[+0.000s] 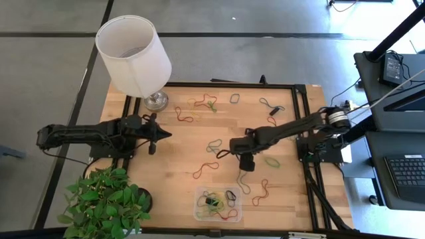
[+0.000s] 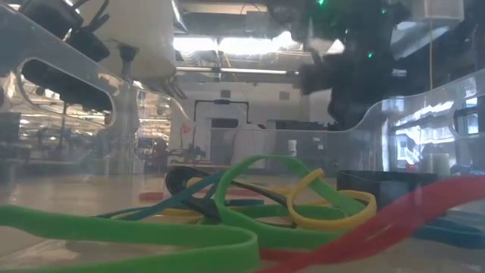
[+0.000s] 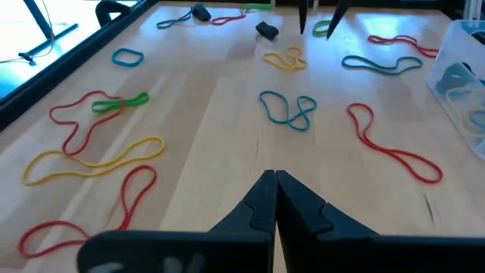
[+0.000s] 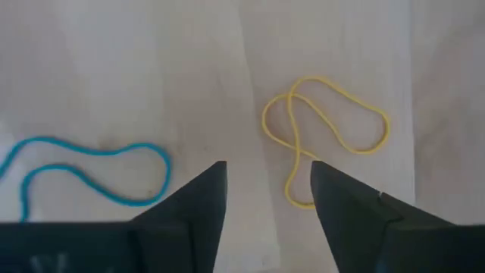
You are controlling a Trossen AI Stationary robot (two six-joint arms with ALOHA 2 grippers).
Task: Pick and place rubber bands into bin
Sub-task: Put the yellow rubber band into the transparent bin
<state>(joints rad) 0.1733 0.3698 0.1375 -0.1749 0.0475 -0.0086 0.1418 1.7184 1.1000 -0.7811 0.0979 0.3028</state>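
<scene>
Rubber bands in red, yellow, green and teal lie loose over the wooden table. My right gripper is open and points down above a twisted yellow band, whose lower end lies near the gap between the fingers. A teal band lies beside it. In the high view this gripper is just beyond the clear bin, which holds several bands. My left gripper is shut and waits over the table's left side, facing the yellow band and the teal band.
A lamp with a white shade stands at the far left corner. A leafy plant in a black pot is at the near left corner. Black frame rails border the table, and desks with a keyboard stand to the right.
</scene>
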